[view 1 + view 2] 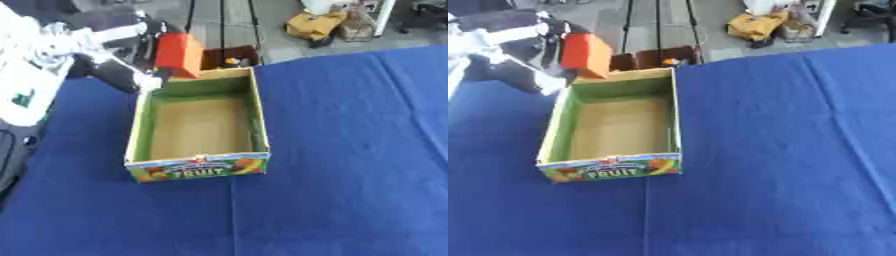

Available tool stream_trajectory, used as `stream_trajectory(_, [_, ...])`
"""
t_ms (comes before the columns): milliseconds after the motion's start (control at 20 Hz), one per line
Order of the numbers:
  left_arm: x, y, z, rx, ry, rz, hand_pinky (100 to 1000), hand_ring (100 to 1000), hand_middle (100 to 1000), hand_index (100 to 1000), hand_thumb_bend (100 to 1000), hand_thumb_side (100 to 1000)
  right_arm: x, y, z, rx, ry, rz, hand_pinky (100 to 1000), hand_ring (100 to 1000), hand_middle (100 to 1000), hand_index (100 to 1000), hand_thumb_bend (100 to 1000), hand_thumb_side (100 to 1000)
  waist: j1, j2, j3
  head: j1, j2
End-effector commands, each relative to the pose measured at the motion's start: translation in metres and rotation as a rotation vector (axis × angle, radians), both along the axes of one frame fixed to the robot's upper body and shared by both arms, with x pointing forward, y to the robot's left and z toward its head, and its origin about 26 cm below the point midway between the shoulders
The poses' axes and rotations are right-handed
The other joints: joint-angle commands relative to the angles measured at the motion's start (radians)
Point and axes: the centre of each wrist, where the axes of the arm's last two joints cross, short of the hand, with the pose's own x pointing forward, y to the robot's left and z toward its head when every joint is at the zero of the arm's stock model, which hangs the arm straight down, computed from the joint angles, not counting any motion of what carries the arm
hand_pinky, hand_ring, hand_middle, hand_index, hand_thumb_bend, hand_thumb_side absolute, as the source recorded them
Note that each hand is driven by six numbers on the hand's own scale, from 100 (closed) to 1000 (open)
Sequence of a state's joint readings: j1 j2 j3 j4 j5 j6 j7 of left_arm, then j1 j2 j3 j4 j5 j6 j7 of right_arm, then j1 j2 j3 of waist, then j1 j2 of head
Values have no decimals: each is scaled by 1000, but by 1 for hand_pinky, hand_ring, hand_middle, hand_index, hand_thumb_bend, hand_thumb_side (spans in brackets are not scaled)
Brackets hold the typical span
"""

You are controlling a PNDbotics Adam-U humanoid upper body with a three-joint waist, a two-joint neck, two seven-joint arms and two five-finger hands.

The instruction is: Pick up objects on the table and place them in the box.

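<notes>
Orange block (178, 54), left eye view: I have it clasped in my left hand (131, 47), fingers curled round it, raised over the far-left corner of the cardboard fruit box (259, 120) so it can drop inside. The box interior shows bare. Right eye view: the block sits above the rim, not yet within; blue worktop (780, 150) elsewhere. My right hand appears nowhere.
</notes>
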State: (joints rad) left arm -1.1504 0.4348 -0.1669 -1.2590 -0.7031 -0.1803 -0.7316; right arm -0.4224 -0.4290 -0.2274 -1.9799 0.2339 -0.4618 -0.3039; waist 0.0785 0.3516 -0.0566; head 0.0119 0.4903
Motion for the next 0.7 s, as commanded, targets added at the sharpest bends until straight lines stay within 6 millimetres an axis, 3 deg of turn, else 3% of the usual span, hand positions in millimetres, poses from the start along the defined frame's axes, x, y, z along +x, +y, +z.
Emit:
stream_trajectory(50, [9, -2, -3, 19, 6, 39, 189, 396, 462, 649, 100, 313, -4, 2, 9, -13, -31, 17, 634, 752, 498, 681, 100, 999, 13, -30, -5, 6, -14])
stream_trajectory(300, [27, -12, -34, 64, 72, 77, 195, 399, 464, 648, 100, 328, -3, 3, 10, -12, -32, 26, 636, 753, 497, 681, 100, 996, 13, -20, -11, 9, -18])
stream_trajectory(700, [45, -19, -68, 147, 106, 131, 248, 432, 490, 661, 100, 355, -3, 4, 12, -13, -40, 37, 638, 754, 496, 682, 100, 996, 13, -8, -25, 12, -23])
